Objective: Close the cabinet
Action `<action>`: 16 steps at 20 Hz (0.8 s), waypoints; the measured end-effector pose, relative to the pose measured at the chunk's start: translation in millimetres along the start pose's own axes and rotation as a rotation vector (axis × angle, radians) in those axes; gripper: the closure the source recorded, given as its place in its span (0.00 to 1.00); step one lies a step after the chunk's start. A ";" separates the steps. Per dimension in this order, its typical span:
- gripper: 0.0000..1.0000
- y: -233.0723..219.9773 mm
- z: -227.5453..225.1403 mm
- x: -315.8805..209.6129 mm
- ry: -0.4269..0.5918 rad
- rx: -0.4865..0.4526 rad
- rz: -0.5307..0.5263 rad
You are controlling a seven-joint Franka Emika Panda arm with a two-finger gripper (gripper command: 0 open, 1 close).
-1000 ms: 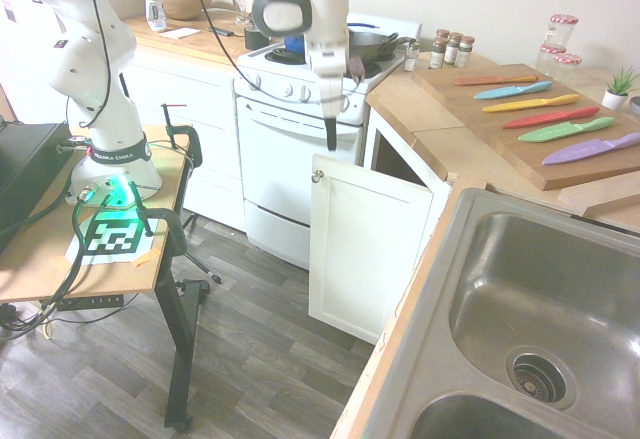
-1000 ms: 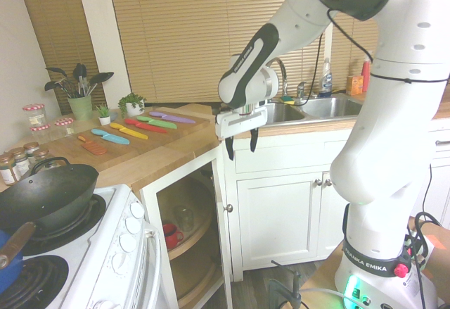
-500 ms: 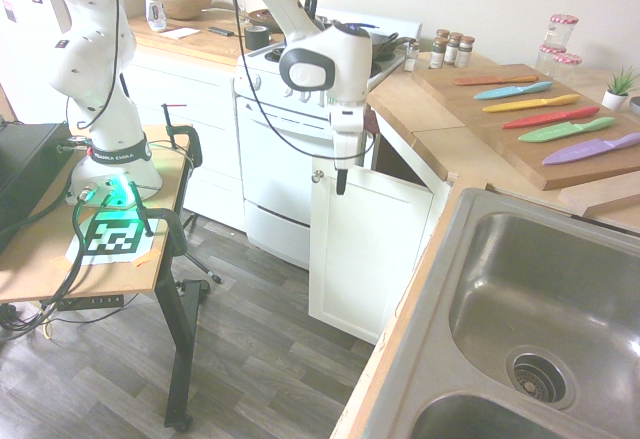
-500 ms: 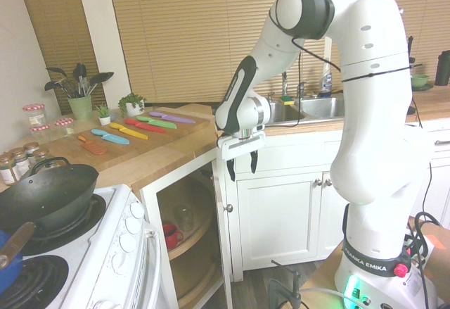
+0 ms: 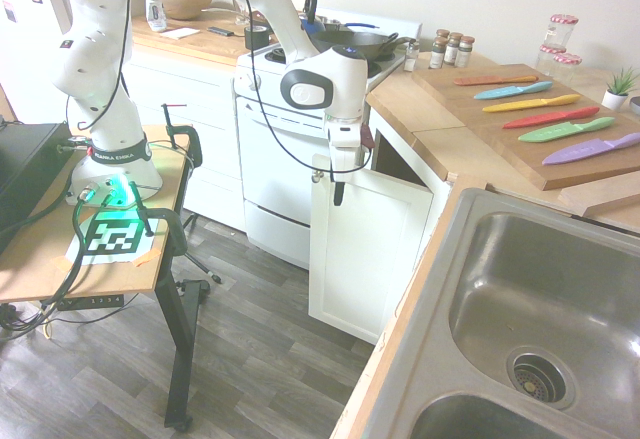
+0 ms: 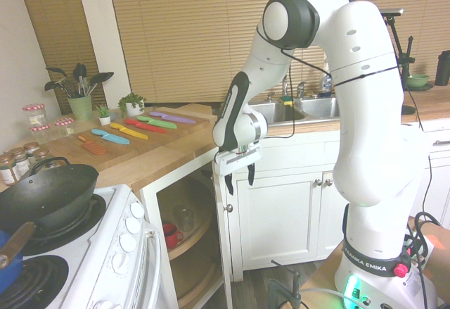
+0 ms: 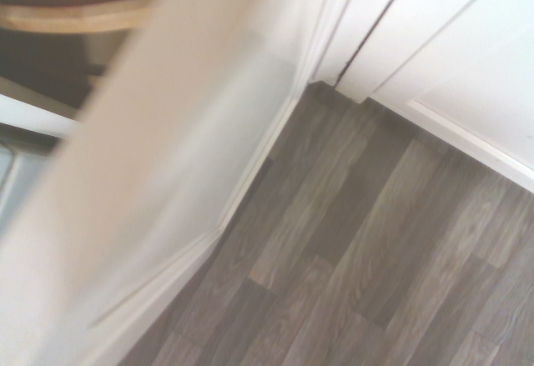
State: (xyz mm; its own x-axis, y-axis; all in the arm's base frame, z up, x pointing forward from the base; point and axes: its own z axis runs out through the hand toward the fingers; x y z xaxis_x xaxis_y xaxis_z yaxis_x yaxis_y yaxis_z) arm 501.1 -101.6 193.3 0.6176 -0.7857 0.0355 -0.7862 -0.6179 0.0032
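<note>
We see the gripper, fingers spread and empty, pointing down at the top edge of the cabinet door, which stands ajar beside the oven, a red cup on its shelf inside.

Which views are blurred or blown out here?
Wrist view: cabinet door smeared and out of focus, floor sharper. First exterior view: washed out, door and oven near blown white. Second exterior view: sharp, warm light through blinds.
</note>
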 end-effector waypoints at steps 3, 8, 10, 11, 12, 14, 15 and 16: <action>1.00 4.0 2.0 -0.4 0.003 -0.001 0.002; 1.00 7.4 1.4 3.1 0.012 -0.004 -0.018; 1.00 7.4 1.0 3.0 0.031 -0.012 -0.046; 1.00 7.7 1.5 1.5 0.036 -0.014 -0.055; 1.00 7.6 2.1 -0.4 0.038 -0.015 -0.061; 1.00 7.8 3.3 -2.6 0.039 -0.015 -0.064; 1.00 8.0 3.4 -2.7 0.040 -0.015 -0.065; 1.00 8.0 3.2 -2.5 0.040 -0.015 -0.067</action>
State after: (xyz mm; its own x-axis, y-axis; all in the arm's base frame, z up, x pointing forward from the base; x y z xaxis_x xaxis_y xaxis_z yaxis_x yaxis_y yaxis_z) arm 493.3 -104.7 190.0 0.6677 -0.7407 0.0751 -0.7437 -0.6682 0.0215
